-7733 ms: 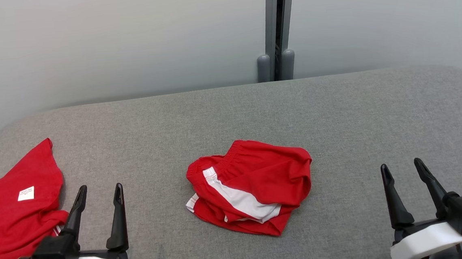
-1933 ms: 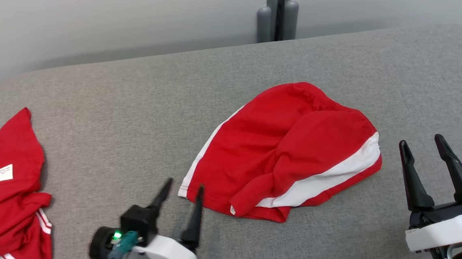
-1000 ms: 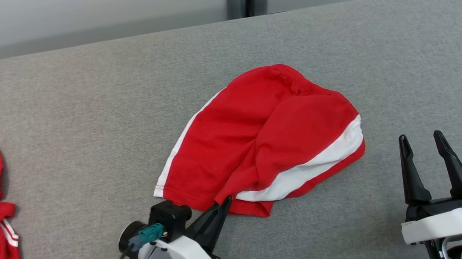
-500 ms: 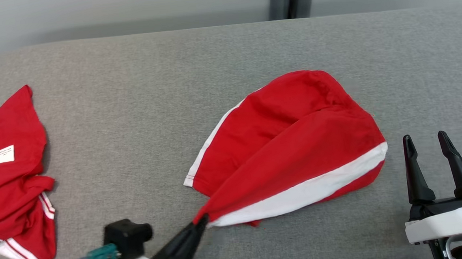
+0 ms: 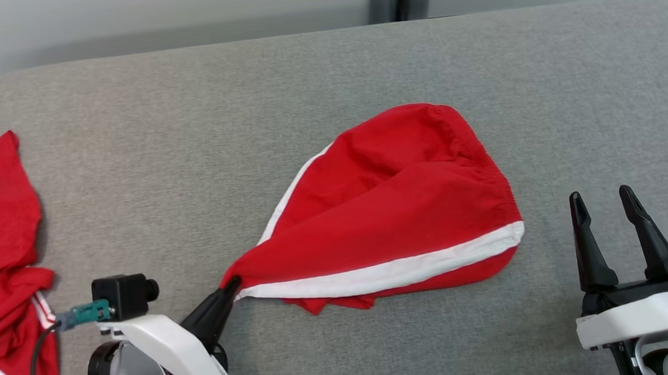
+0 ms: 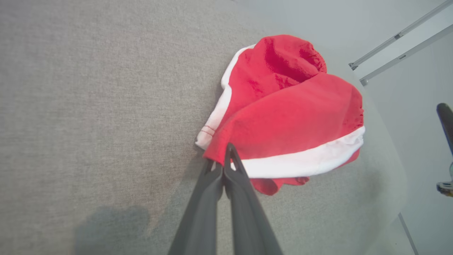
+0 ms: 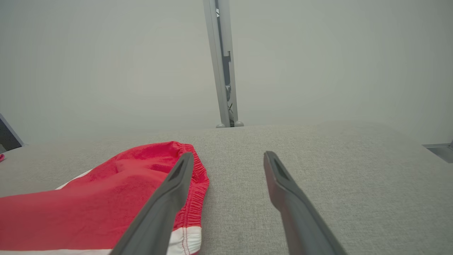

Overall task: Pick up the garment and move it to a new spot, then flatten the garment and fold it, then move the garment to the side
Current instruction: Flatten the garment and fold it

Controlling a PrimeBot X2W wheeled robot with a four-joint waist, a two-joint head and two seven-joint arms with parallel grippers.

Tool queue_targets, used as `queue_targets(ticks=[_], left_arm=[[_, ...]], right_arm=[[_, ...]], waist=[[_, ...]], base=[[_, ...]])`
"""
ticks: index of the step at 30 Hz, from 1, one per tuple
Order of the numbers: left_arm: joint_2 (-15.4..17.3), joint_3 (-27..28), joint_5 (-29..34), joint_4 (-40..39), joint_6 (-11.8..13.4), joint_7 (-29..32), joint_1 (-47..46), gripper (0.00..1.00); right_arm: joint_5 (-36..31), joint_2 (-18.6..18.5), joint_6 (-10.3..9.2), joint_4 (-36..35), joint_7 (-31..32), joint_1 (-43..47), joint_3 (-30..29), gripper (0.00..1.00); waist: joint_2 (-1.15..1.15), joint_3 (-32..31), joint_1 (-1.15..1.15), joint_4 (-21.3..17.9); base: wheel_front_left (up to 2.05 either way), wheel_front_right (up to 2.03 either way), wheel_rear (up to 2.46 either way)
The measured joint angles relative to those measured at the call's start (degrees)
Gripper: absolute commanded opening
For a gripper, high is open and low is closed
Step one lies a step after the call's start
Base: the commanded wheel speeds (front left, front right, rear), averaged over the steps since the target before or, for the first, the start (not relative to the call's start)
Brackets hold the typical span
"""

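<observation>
Red shorts [image 5: 394,207], white-striped, pulled taut at one corner by left pincer [image 5: 232,284].

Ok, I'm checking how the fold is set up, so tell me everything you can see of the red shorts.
The red shorts look like soft knit cloth, with white side stripes and a gathered elastic waistband at the far right. They lie loosely doubled and wrinkled mid-table on the gray fabric surface. The shut left gripper pinches one hem corner, stretched to a point toward the robot's left.
</observation>
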Motion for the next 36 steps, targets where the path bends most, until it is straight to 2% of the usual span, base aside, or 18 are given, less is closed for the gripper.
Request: queue_targets(ticks=[5,6,7,8,9,17,25,31,36], left_arm=[[-0.1,0.5,-0.7,9.8,-1.3,-0.1,-4.7,0.0],[-0.3,0.6,-0.8,11.3,-1.5,-0.4,-5.5,0.05],[-0.7,0.7,-1.0,12.6,-1.7,-0.9,-6.2,0.45],[-0.9,0.7,-0.8,13.8,-1.7,-1.4,-6.8,0.45],[-0.8,0.6,-0.2,14.9,-1.7,-2.0,-7.4,1.0],[-0.8,3.1,6.8,17.5,1.3,-15.8,-10.0,1.0],[-2.0,5.0,13.8,11.3,6.7,-30.2,-8.9,1.0],[-2.1,4.8,19.8,3.4,11.1,-33.7,-4.6,1.0],[-1.8,3.4,23.5,-0.5,12.2,-34.4,-0.5,1.0]], right_arm=[[0.1,0.1,0.0,0.2,0.0,-0.3,0.1,1.0],[0.2,0.1,0.0,0.3,0.0,-0.3,0.0,1.0],[0.3,0.1,0.0,0.4,0.0,-0.3,0.0,1.0],[0.4,0.1,0.0,0.5,0.0,-0.3,0.0,1.0],[0.5,0.1,0.0,0.6,0.0,-0.3,0.0,1.0],[0.4,0.4,0.0,0.6,-0.5,-1.4,-0.2,1.0],[-2.1,0.2,0.0,1.0,-0.5,-1.7,-1.0,1.0],[-3.3,0.0,0.0,1.4,0.1,-1.7,-0.4,1.0],[-3.6,0.0,0.0,2.0,0.5,-1.4,0.1,1.0]], waist=[[0.0,0.9,0.0,-2.1],[0.0,1.1,0.0,-2.3],[0.0,1.3,0.0,-2.5],[0.0,1.5,0.0,-2.7],[0.0,1.7,0.0,-2.7],[0.0,2.0,0.0,-1.9],[0.0,0.6,0.0,-0.3],[0.0,-1.1,0.0,0.6],[0.0,-2.9,0.0,1.1]], base=[[0.0,0.0,0.0],[0.0,0.0,0.0],[0.0,0.0,0.0],[0.0,0.0,0.0],[0.0,0.0,0.0],[0.0,0.0,0.0],[0.0,0.0,0.0],[0.0,0.0,0.0],[0.0,0.0,0.0]])
